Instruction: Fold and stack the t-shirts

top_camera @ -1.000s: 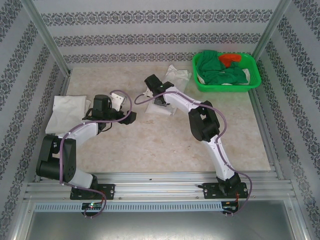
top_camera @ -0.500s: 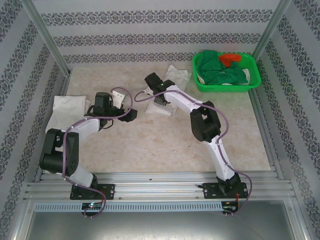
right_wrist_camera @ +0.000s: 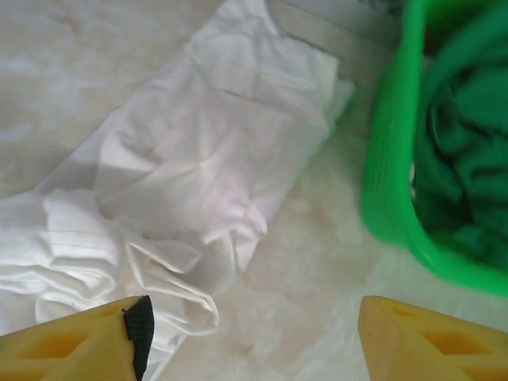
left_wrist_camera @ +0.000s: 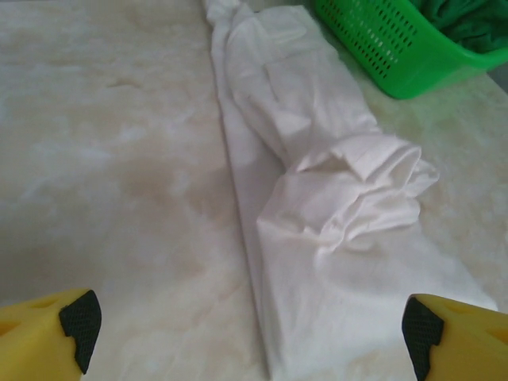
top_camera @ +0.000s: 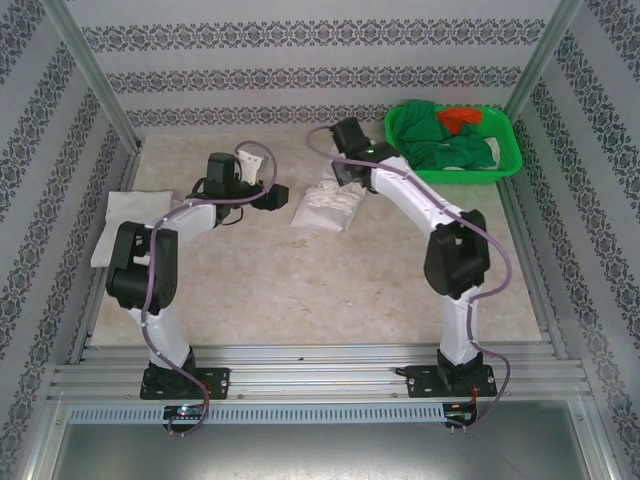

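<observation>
Your left gripper (left_wrist_camera: 246, 329) has its jaws spread wide with nothing between them. The crumpled white t-shirt (left_wrist_camera: 317, 182) lies on the table (left_wrist_camera: 111, 159) just ahead, starting between the jaws and running forward, its bunched middle nearer the right jaw. Your right gripper (right_wrist_camera: 254, 317) is also spread and empty, hanging above the table. That crumpled white t-shirt sits ahead of its left jaw and the green basket (right_wrist_camera: 389, 159) ahead of its right jaw. A second white t-shirt (top_camera: 120, 215) lies flat, well to the left of the left gripper.

Open table (top_camera: 300, 280) left of t-shirt (top_camera: 325, 205); basket (top_camera: 470, 176) hems its right.
</observation>
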{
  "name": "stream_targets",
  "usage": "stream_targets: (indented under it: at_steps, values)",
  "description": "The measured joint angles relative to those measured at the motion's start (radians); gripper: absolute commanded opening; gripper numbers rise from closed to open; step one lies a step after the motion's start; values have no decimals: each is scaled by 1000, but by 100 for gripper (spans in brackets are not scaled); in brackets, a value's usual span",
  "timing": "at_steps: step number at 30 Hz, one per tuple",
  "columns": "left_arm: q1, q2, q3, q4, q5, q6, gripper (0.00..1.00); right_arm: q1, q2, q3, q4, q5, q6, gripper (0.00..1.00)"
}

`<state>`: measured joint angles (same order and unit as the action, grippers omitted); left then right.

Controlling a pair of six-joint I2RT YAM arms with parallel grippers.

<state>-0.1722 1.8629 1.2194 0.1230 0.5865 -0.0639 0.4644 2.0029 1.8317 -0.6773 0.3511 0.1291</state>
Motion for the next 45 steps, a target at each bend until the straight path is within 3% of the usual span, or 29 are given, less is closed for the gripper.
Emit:
stream_targets:
  at_steps: [7,14,21,28,38,45]
  values:
    - [-100,176,219,-112,19,-2,48,-56,-35,-169,27,-149,267,58]
    - [-189,266,305,-271,-72,102,27,-55,96,-50,23,-243,364,52]
    - [-212,299,307,-398,-105,136,33,-76,270,114,4,-315,423,52]
    - [-212,269,235,-386,-89,112,37,-80,368,182,-40,-372,422,51]
    - [-225,-29,-151,-273,21,-53,52,-41,160,-184,51,-421,417,52]
    - [-218,-203,-316,-146,-5,-117,60,-36,-46,-319,144,-424,282,78]
